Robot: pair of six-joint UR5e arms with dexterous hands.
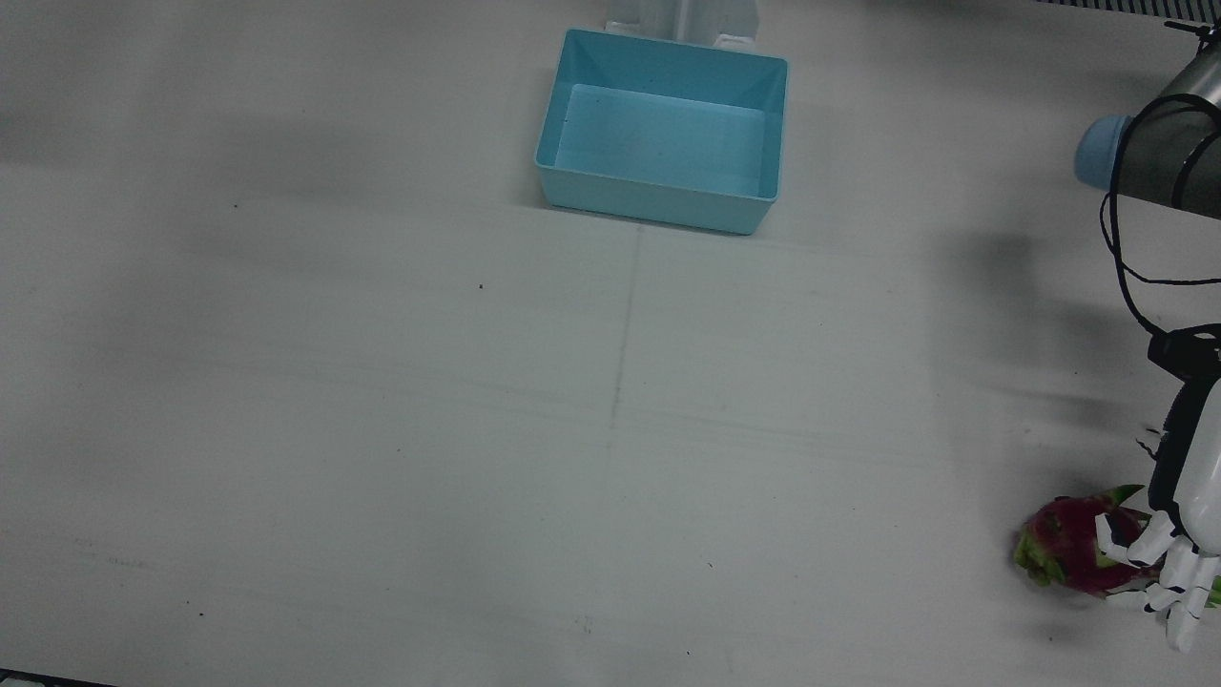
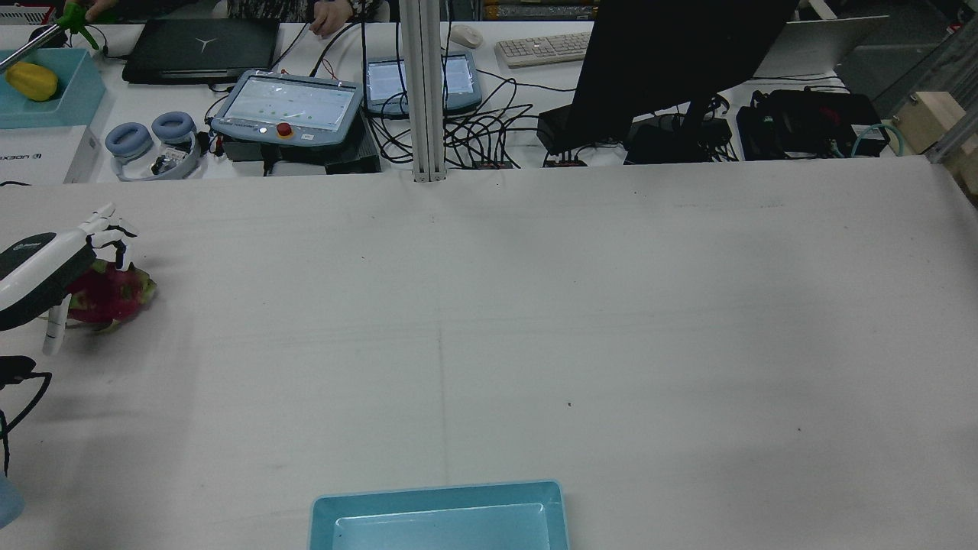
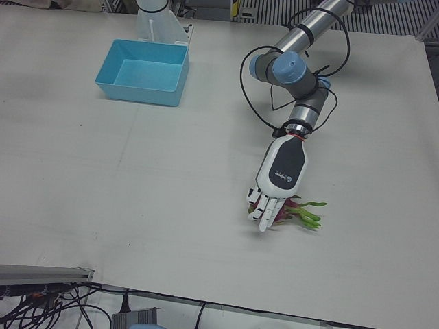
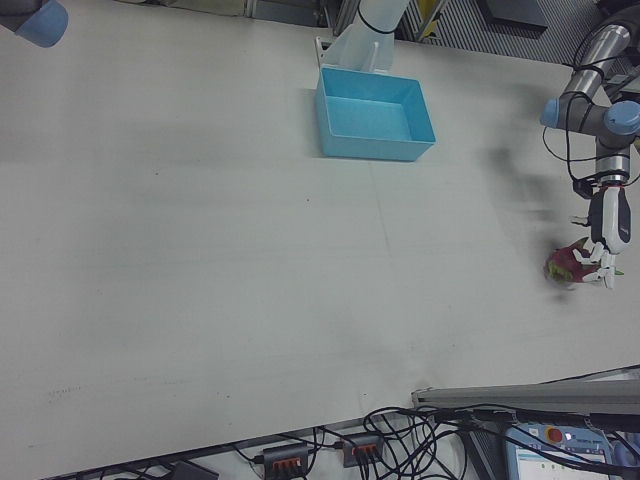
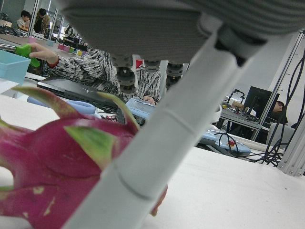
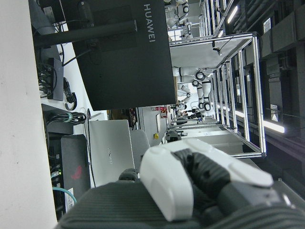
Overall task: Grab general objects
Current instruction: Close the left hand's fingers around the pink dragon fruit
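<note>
Left-front view shows the left robot hand [image 3: 273, 193] directly above the magenta, green-scaled dragon fruit [image 3: 296, 210], fingers spread and curling around it, not visibly clamped. The fruit lies on the white desk [image 3: 171, 178], far from the light-blue plastic bin [image 3: 144, 72].

Robotics lab, teach pendant [image 2: 286, 105], monitor [image 2: 672, 57], tangled cables [image 2: 474, 130]

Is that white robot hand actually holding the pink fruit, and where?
The left hand is draped over the dragon fruit, fingers curled across its top, but the fruit sits on the table; a firm hold cannot be told.
</note>
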